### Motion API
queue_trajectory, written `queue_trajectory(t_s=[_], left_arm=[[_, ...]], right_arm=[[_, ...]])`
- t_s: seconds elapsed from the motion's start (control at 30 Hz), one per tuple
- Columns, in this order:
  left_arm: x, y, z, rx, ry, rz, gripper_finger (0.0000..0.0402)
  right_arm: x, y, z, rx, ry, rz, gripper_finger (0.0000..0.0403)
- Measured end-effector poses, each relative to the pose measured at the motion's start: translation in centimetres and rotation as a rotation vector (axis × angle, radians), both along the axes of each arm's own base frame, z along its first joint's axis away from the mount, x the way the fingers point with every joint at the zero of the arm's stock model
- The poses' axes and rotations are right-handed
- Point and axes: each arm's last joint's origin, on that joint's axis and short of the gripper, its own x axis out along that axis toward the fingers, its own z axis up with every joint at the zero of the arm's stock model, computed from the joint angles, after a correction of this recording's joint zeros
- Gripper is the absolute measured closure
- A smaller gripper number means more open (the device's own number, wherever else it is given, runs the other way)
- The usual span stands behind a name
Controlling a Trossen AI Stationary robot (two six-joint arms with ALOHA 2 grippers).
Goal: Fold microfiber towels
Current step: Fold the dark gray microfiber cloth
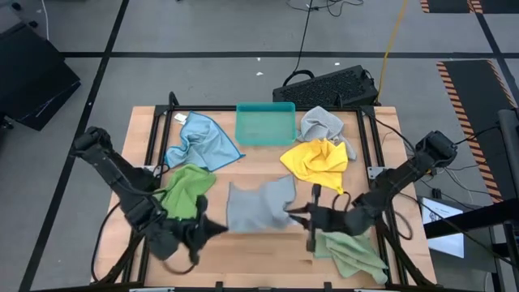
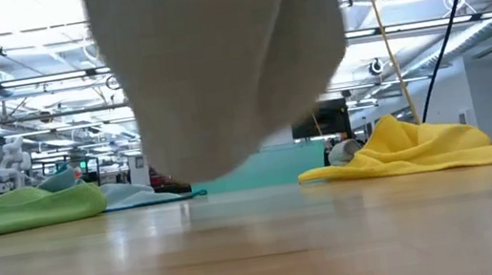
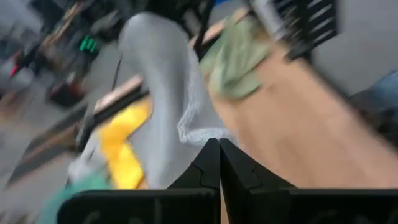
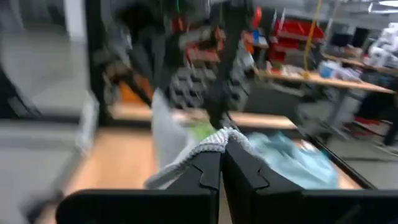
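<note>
A grey microfiber towel [image 1: 259, 207] hangs between my two grippers over the table's near middle. In the low view the grey towel [image 2: 226, 63] shows sagging, its lowest part just above the tabletop. My left gripper [image 1: 222, 229] is shut on its near-left corner, and my right gripper [image 1: 292, 212] is shut on its right side. Lying crumpled on the table are a green towel [image 1: 186, 191], a light blue one [image 1: 203, 142], a yellow one [image 1: 316, 160], a second grey one [image 1: 322, 123] and a second green one [image 1: 353, 251]. My left gripper pinches the grey towel's hemmed edge [image 3: 200, 134] between its two fingers, coming from the table's left and slanting slightly down. The cloth sags away from the fingertips, clear of the table. My right gripper pinches the towel's hemmed edge [image 4: 214, 142] between its two fingers, coming level from the table's right. The cloth falls away slack beyond the fingers.
A teal tray [image 1: 265, 123] stands at the far middle of the table, between the light blue and the far grey towel. A black case [image 1: 328, 85] lies on the floor beyond the far edge. Bare wood [image 1: 259, 259] shows under and in front of the hanging towel.
</note>
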Motion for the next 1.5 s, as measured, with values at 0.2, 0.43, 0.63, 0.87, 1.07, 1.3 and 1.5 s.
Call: queue_trajectory(t_s=[0.2, 0.43, 0.63, 0.87, 1.07, 1.3, 1.5], left_arm=[[-1.6, -0.5, 3.7, 0.053, -0.117, -0.06, 0.04], [-2.3, 6.0, 2.6, 0.188, -0.048, 0.405, 0.04], [-1.8, 10.8, -3.0, 0.097, 0.168, 0.619, 0.04], [-1.0, 14.1, -8.7, 0.045, 0.305, 0.688, 0.04], [-0.2, 15.2, -9.5, 0.042, 0.296, 0.661, 0.0398], [0.6, 14.8, -9.0, -0.052, 0.296, 0.518, 0.0397], [0.5, 13.9, -9.5, -0.168, 0.358, 0.38, 0.0398]], right_arm=[[-1.0, 1.4, 3.0, 0.016, -0.14, 0.024, 0.0399], [0.9, -2.4, 1.5, -0.204, 0.04, -0.359, 0.0399], [3.3, -8.8, -2.8, -0.107, 0.173, -0.365, 0.0399], [2.8, -15.5, -7.8, 0.036, 0.277, -0.413, 0.0399], [1.6, -17.5, -9.8, 0.121, 0.249, -0.382, 0.0399], [0.6, -17.7, -11.3, 0.137, 0.265, -0.349, 0.0399], [-0.6, -17.7, -13.0, 0.206, 0.31, -0.326, 0.0399]])
